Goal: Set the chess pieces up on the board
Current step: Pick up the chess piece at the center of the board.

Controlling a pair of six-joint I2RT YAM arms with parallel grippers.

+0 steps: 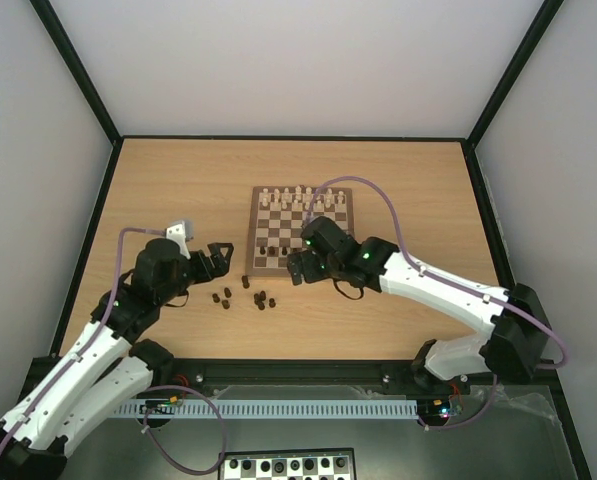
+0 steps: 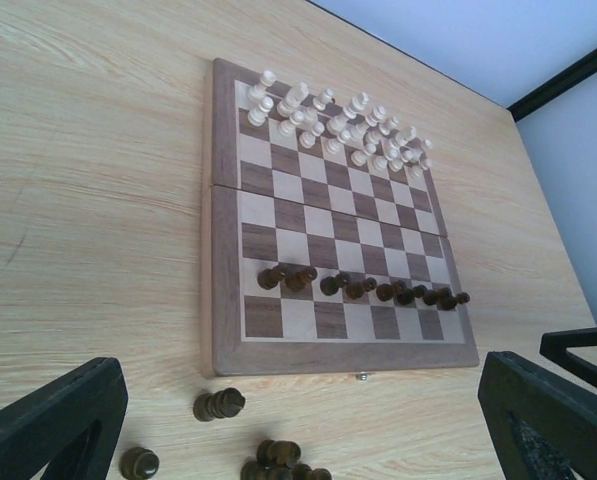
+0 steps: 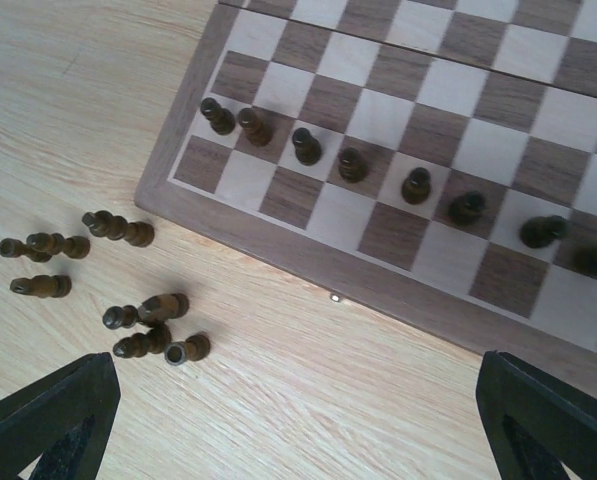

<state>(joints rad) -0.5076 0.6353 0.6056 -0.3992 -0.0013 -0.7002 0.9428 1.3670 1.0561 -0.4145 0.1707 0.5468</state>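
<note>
Both pairs of jaws hang wide open, holding nothing. Between them, on the pale grained worktop (image 3: 298,400), stand the unplaced chess pieces (image 3: 143,315), small dark turned wood, all upright. Just beyond sits the board (image 3: 278,245), its nearest rank bare. I'd pinch one piece across its slim waist, lift clear, then set it on the board.

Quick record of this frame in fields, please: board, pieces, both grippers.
board: flat on table
cream pieces: standing on the two far rows
dark pawns: standing in one row, second from near edge; nearest row bare
loose dark pieces: standing on table by board's near left corner
left gripper: open, empty
right gripper: open, empty
</note>
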